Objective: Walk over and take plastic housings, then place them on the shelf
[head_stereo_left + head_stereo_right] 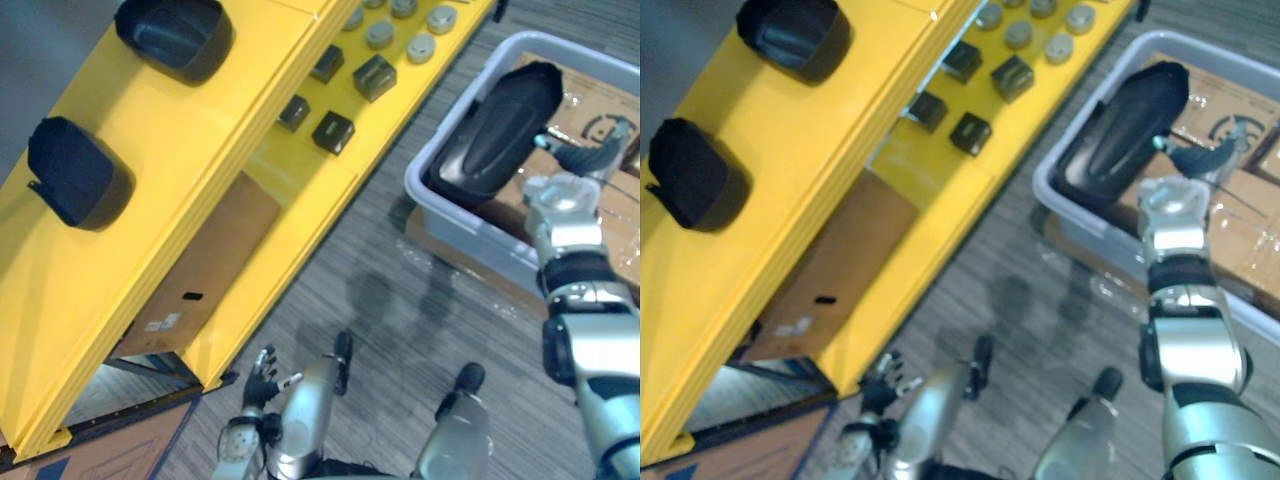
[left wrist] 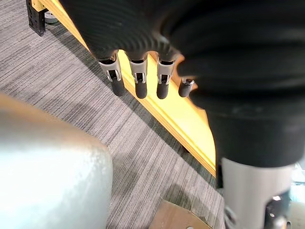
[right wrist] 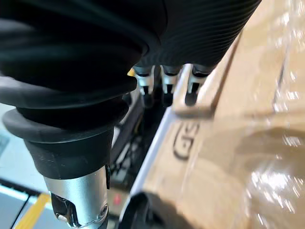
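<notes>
My right hand hangs over the bin, just beside the housing. Its fingers are straight and hold nothing, and I cannot tell whether a tip touches the shell. The housing lies slanted, one end propped toward the far rim, with glossy cardboard close alongside. My left hand is low by the shelf, its fingers loosely spread and empty.

I think the grip itself is the main risk. The shell looks smooth and rounded, and I am coming at its side rather than over it. If my fingers close there, they may skid off or push the housing deeper into the bin instead of catching an edge. Because it is propped up, it may also rock or drop flat at the first nudge, and then my aim would be off. My fingertips could snag the cardboard or the rim, or pull the bin along with them.

Carrying it looks risky too. The piece is long for one hand, so it could swing and hit the shelf's front edge as I turn. Two housings already sit on top, so a careless set-down could knock one off.
</notes>
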